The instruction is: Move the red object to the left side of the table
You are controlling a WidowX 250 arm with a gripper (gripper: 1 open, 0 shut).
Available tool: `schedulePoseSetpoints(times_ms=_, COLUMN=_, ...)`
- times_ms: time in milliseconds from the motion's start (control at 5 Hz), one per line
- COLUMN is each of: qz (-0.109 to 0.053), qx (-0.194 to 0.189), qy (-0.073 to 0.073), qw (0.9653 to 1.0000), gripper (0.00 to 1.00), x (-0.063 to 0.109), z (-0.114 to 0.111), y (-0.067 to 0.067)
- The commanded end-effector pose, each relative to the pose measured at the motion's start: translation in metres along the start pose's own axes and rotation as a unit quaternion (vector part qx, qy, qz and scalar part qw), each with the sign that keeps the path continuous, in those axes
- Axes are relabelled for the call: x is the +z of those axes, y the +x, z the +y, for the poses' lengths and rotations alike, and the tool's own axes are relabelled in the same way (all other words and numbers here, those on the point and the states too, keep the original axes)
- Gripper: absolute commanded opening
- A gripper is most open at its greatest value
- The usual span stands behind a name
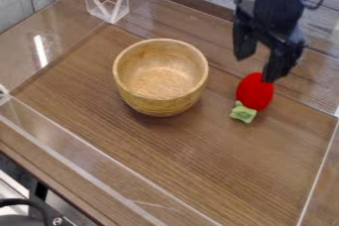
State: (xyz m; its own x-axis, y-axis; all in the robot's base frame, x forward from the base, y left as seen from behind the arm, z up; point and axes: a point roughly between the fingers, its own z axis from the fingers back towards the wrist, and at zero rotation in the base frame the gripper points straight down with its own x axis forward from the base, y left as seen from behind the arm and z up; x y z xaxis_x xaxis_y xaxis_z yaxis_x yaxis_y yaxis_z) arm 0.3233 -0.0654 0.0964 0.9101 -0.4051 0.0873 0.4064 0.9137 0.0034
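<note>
While the red object point(255, 89) lies on the right half of the bench point(159, 170), the gripper point(263, 59) hangs directly above it, pointing straight down. Its jaws stand wide apart, two dark fingers point(244, 44) spread to either side, and nothing is between them. The right-hand finger tip sits just over the top of the red toy; whether it actually touches cannot be told from this angle. The red object is on its side, red body toward the far side, its light green leafy cap toward the near edge and resting on the wood grain. Just to its left, close but apart, sits the round wooden bowl point(161, 75), upright, nothing visible inside it. Over at the far left corner stands a small clear acrylic stand point(106, 4), well away from everything else. Clear acrylic walls point(79, 151) run along the near and left edges of the bench.
</note>
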Motion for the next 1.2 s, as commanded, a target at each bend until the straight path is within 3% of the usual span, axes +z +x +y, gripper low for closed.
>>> schedulePoseSetpoints(times_ms=0, qz=-0.008, qx=0.020, qy=0.000, qw=0.9998, gripper=1.00, x=-0.002, z=-0.006, y=-0.001)
schedulePoseSetpoints(times_ms=200, qz=-0.007, qx=0.026, qy=0.000, qw=0.9996, gripper=0.00, x=-0.002, z=-0.006, y=-0.005)
schedulePoseSetpoints(times_ms=400, qz=-0.018, qx=0.035, qy=0.005, qw=0.9992, gripper=0.00, x=0.013, z=-0.005, y=-0.011)
schedulePoseSetpoints(times_ms=800, qz=-0.071, qx=0.073, qy=0.032, qw=0.9943, gripper=0.00, x=0.080, z=0.003, y=0.002)
schedulePoseSetpoints(times_ms=1000, qz=-0.061, qx=0.080, qy=0.030, qw=0.9945, gripper=1.00, x=0.060, z=-0.002, y=0.004)
